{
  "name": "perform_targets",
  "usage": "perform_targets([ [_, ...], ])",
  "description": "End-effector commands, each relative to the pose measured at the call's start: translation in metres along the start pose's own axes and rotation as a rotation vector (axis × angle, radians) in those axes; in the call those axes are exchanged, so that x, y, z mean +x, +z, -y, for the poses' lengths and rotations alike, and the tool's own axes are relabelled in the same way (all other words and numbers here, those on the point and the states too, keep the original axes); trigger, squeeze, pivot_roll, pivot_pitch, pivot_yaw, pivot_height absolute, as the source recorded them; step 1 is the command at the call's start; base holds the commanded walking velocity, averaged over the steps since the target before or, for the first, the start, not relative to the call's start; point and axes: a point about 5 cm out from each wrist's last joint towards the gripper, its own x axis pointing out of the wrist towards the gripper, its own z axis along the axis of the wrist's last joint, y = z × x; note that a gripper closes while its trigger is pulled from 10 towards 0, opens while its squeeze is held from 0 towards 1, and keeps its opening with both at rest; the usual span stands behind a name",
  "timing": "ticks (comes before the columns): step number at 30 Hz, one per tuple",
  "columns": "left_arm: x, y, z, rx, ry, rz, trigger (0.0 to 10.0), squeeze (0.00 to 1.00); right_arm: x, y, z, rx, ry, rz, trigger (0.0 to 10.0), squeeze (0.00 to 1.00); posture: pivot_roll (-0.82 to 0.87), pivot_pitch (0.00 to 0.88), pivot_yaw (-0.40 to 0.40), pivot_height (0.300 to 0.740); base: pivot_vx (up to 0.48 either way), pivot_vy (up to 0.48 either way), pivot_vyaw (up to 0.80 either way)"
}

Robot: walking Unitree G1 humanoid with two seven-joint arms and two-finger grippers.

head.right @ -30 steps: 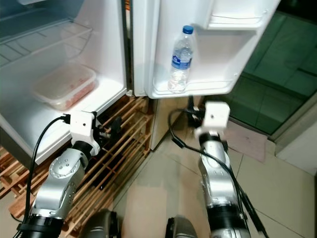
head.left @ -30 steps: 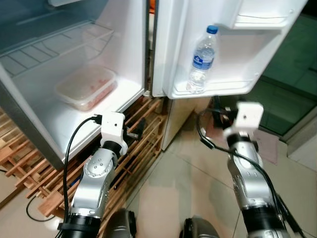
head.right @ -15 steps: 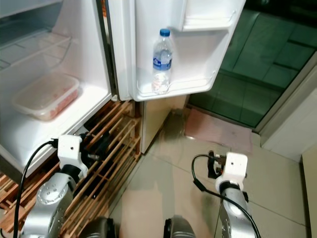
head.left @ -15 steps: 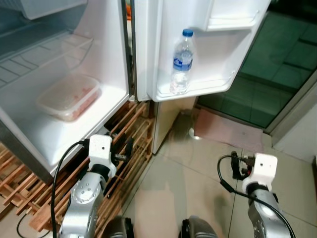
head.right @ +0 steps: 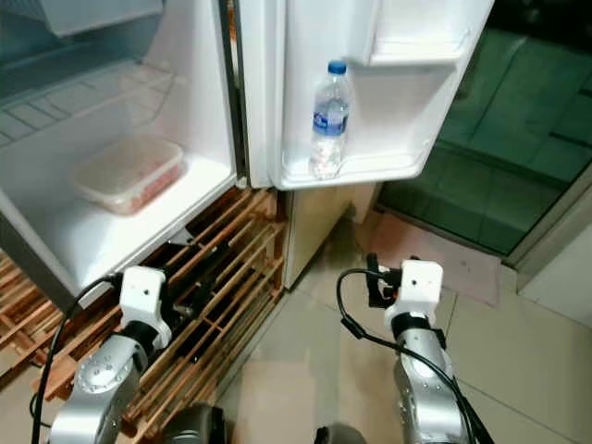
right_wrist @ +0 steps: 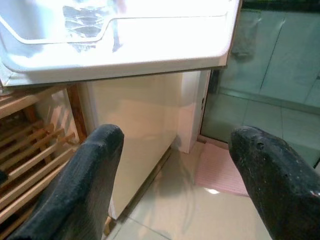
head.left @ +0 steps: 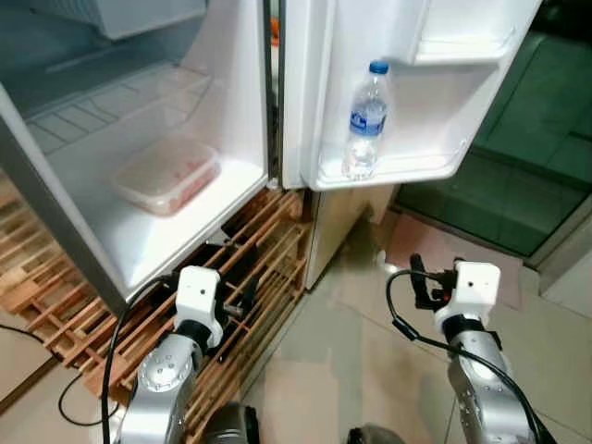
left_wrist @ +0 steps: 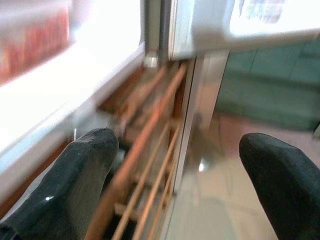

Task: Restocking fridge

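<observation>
open fridge, one bottle in the door, both grippers empty

the water bottle (head.left: pixel 365 121) stands upright, cap up, long axis vertical, in the lower door shelf (head.left: pixel 393 169) of the open fridge (head.left: pixel 236 111). a lidded food container (head.left: pixel 167 175) lies flat on the fridge floor.

the right wrist view looks up at the door shelf's underside; the left wrist view catches the wooden pallet (left_wrist: pixel 145 150). left gripper (left_wrist: pixel 177 185) and right gripper (right_wrist: pixel 175 185) hang low, fingers spread, grasping nothing.
</observation>
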Motion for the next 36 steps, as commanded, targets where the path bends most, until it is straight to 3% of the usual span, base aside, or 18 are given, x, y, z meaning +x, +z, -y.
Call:
perform_targets([
  [1, 0.001, 0.006, 0.004, -0.013, -0.019, 0.026, 10.0, 0.00, 0.000, 0.000, 0.002, -0.006, -0.015, -0.005, 10.0, 0.00, -0.06, 0.000, -0.018, 0.693, 0.000, -0.480, 0.74],
  [6, 0.002, 0.008, 0.005, -0.038, -0.002, 0.039, 10.0, 0.00, -0.002, 0.001, -0.002, 0.013, -0.013, -0.006, 10.0, 0.00, -0.06, 0.000, -0.020, 0.693, 0.000, -0.480, 0.70],
  [9, 0.002, 0.010, 0.005, -0.055, 0.013, 0.047, 10.0, 0.00, -0.001, 0.015, -0.008, -0.032, 0.010, 0.072, 10.0, 0.00, -0.06, 0.000, -0.020, 0.693, 0.000, -0.480, 0.00],
  [10, 0.003, 0.015, 0.004, -0.065, 0.032, 0.074, 10.0, 0.00, 0.000, 0.030, -0.013, -0.066, 0.033, 0.151, 10.0, 0.00, -0.06, 0.000, -0.022, 0.693, 0.000, -0.480, 0.00],
  [13, 0.005, 0.021, 0.001, -0.070, 0.056, 0.112, 10.0, 0.00, 0.003, 0.044, -0.016, -0.069, 0.042, 0.209, 10.0, 0.00, -0.06, 0.000, -0.024, 0.693, 0.000, -0.480, 0.00],
  [27, 0.009, 0.024, 0.006, -0.069, 0.061, 0.133, 10.0, 0.00, 0.003, 0.031, -0.017, -0.086, 0.057, 0.145, 10.0, 0.00, -0.06, 0.000, -0.035, 0.693, 0.000, -0.480, 0.00],
  [36, 0.015, 0.020, 0.004, -0.065, 0.101, 0.099, 10.0, 0.00, 0.004, 0.023, -0.016, -0.112, 0.066, 0.109, 10.0, 0.00, -0.06, 0.000, -0.038, 0.693, 0.000, -0.373, 0.77],
])
